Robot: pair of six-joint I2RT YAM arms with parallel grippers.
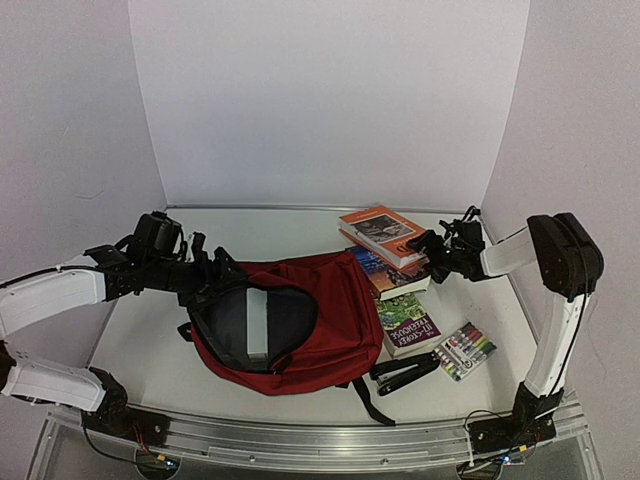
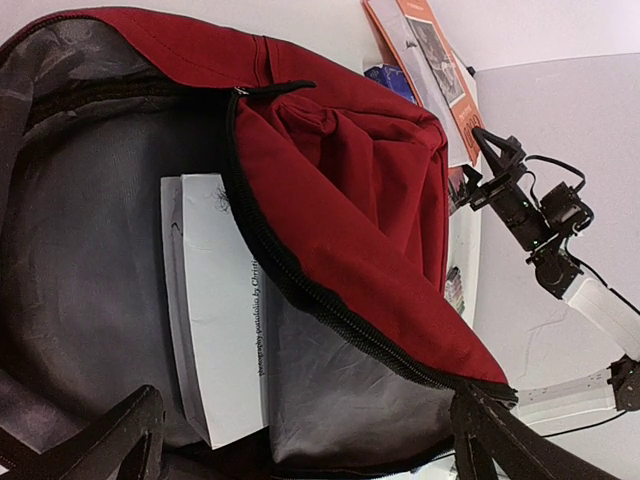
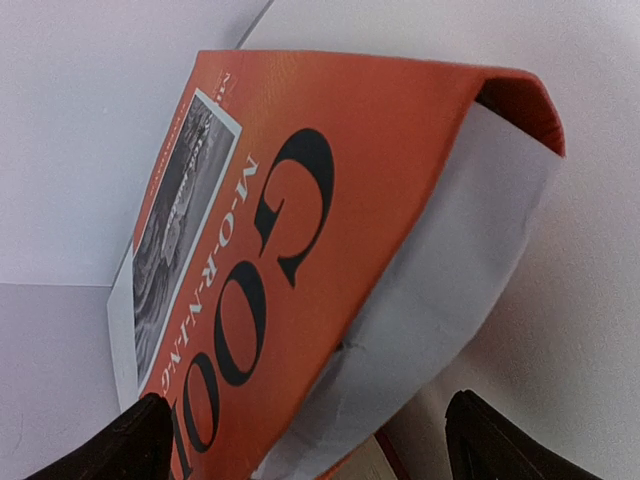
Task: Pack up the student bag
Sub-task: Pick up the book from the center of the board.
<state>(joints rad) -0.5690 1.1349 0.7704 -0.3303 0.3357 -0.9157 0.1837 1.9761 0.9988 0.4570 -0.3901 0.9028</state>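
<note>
The student bag (image 1: pixel 335 335), dark red, lies in the middle of the table with its main compartment unzipped and grey lining showing. A white book (image 1: pixel 258 318) stands inside it, its spine (image 2: pixel 215 300) close in the left wrist view. My left gripper (image 1: pixel 215 272) is at the bag's left rim, open, its jaws (image 2: pixel 305 400) spanning the opening; the right finger (image 2: pixel 500 435) touches the zipper edge. My right gripper (image 1: pixel 420 243) is open at the right end of an orange book (image 1: pixel 383 228) on top of a stack. That book's corner (image 3: pixel 330 260) sits between the wide jaws (image 3: pixel 305 400).
Under the orange book lie two more books (image 1: pixel 395 272). A green book (image 1: pixel 408 322), a pack of markers (image 1: pixel 465 350) and a black stapler (image 1: pixel 405 375) lie right of the bag. White walls close in the table behind and at both sides.
</note>
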